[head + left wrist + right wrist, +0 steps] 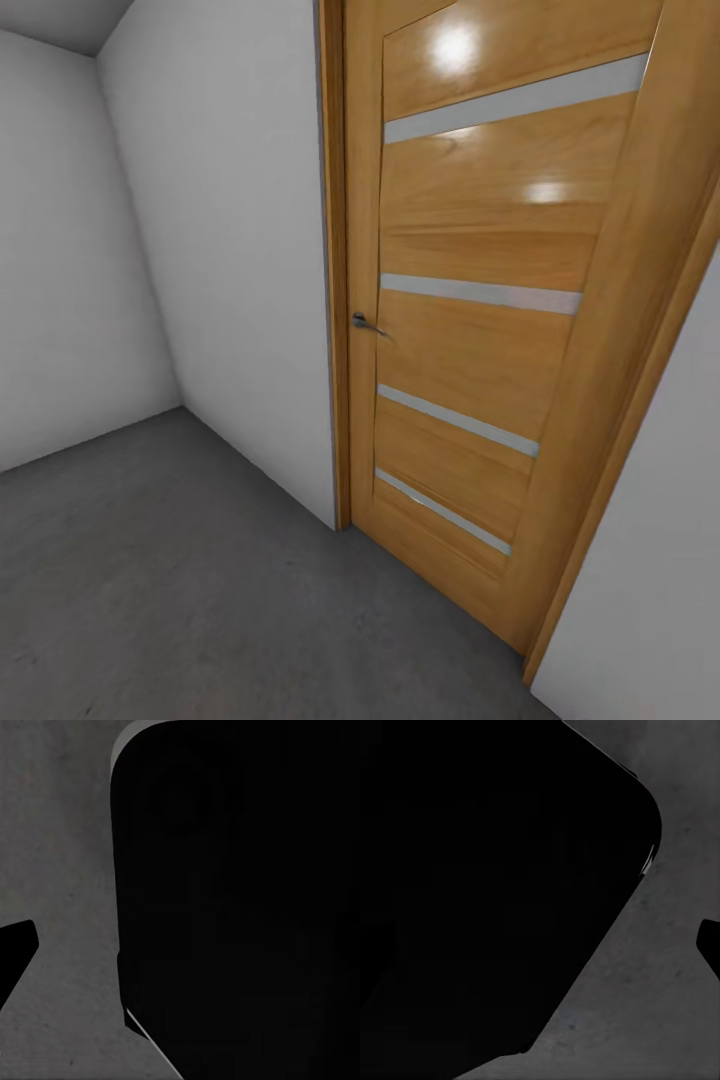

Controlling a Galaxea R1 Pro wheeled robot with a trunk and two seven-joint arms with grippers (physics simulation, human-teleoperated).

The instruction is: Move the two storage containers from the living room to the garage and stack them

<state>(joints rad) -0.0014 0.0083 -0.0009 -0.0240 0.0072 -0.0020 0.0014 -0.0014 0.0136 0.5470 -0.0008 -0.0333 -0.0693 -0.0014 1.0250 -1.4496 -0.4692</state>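
The two storage containers are out of view, and so is the living room. The head view looks down at the dark grey concrete floor [150, 590] and pale grey walls [230, 250] like the garage's. In the left wrist view a large black rounded body [240, 907] hangs over the mottled floor [60, 832], with a black sliver [15, 956] at the edge. The right wrist view has a similar black body [487, 892] over the floor [660, 1005] and a dark sliver [709, 945]. Neither sliver tells me how the jaws stand.
A closed honey-coloured wooden door [480, 330] with several frosted glass strips and a dark lever handle [366, 323] stands just ahead to the right. A flat wall runs from beside its frame to an inward corner. Bare concrete stretches to the left.
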